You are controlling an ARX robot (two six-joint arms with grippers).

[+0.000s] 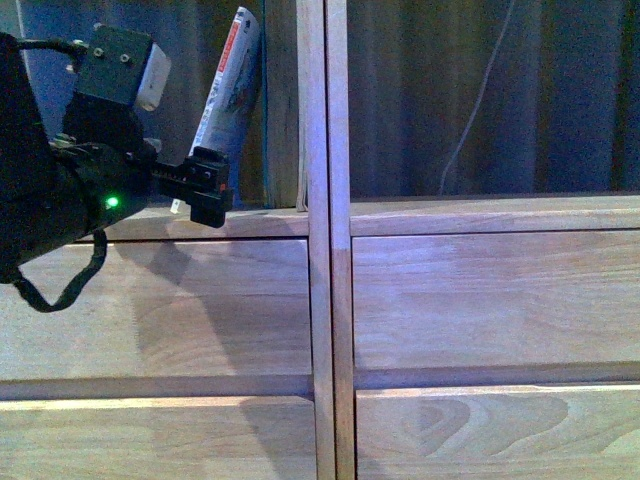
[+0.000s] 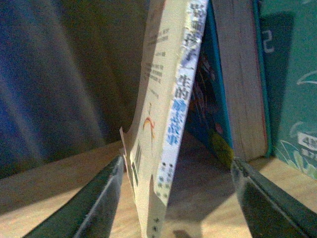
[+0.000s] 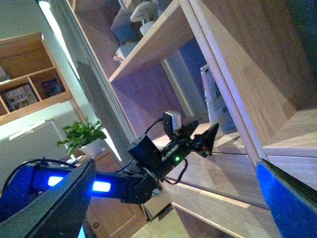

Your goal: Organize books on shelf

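The thin pale paperback (image 1: 230, 85) with a red spine band leans tilted in the shelf's (image 1: 326, 230) left compartment. My left gripper (image 1: 205, 190) is open just in front of its lower end. In the left wrist view the paperback (image 2: 163, 124) stands between the open fingers (image 2: 94, 208), nearer one of them, and leans against the teal book with yellowed pages (image 2: 242, 79). The left gripper (image 2: 177, 198) grips nothing. My right gripper (image 3: 173, 208) is open and empty, well back from the shelf, and looks at the left arm (image 3: 163, 156) and the paperback (image 3: 213, 99).
Another teal cover (image 2: 292, 89) stands beside the teal book. Plain wooden drawer fronts (image 1: 480, 300) lie below the compartments. The central double upright (image 1: 326, 120) stands just right of the paperback. A white cable (image 1: 480, 100) hangs in the dark right compartment. A potted plant (image 3: 84, 136) stands further back.
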